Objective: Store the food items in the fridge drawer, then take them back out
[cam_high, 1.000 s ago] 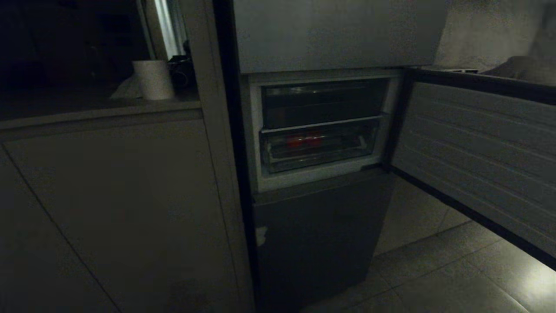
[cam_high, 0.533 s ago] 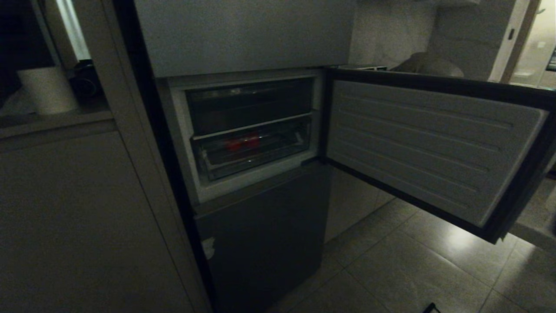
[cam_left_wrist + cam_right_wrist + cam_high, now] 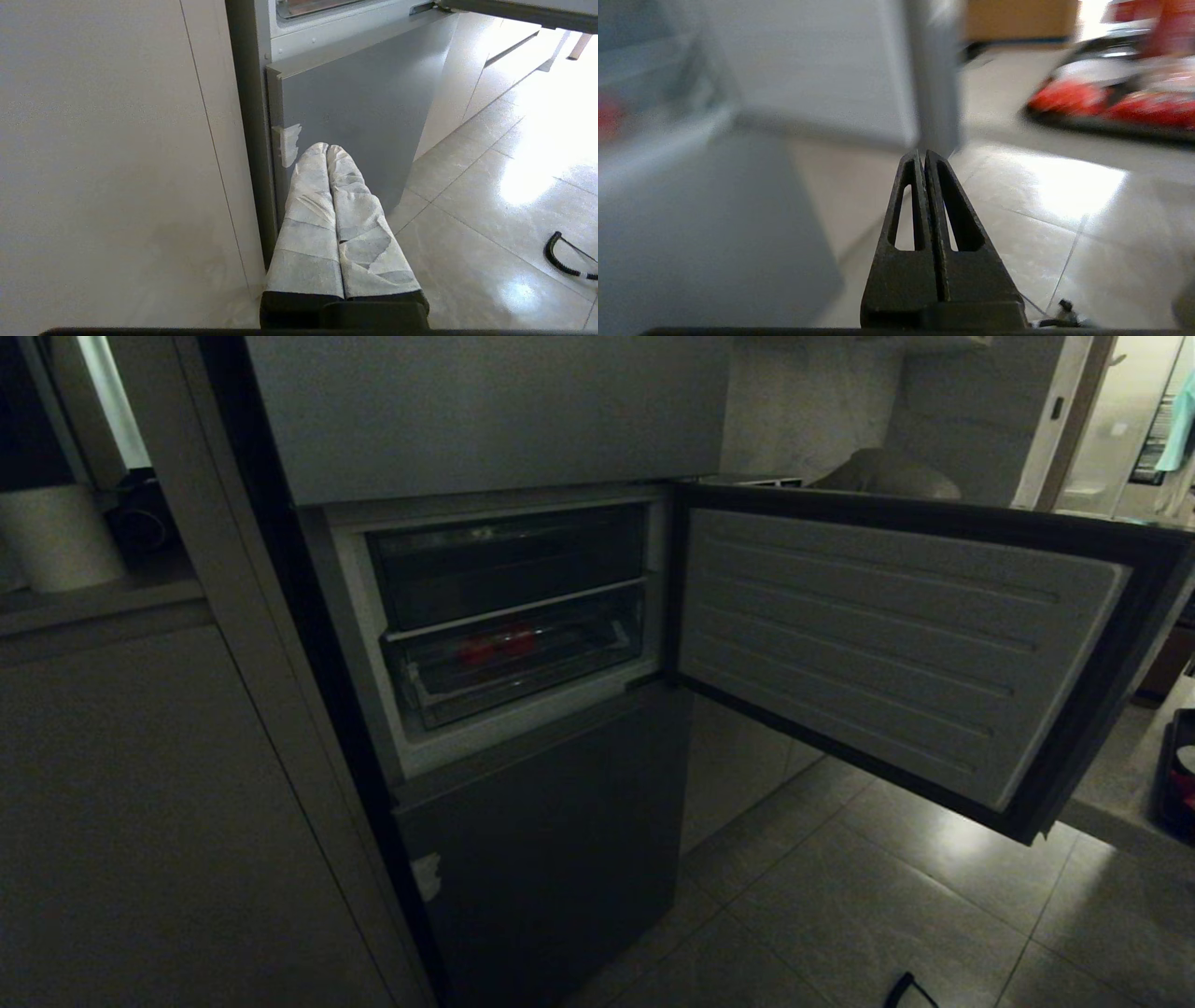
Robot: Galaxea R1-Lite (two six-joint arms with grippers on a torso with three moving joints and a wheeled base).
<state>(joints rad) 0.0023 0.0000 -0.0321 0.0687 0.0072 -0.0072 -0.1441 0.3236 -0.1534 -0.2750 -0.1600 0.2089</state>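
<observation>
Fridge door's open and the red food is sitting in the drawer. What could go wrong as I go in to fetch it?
1. The middle door swings wide on the right; the right gripper, shut and low beside it, might clip its edge going in.
2. The fridge drawer looks pushed in under a shelf, so the food items probably cannot be reached until it is pulled out.

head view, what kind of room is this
Most likely a home kitchen. A tall dark grey fridge stands with its middle door swung open, pale cabinets sit beside it under a counter holding a paper roll, and the floor is tiled.
</observation>
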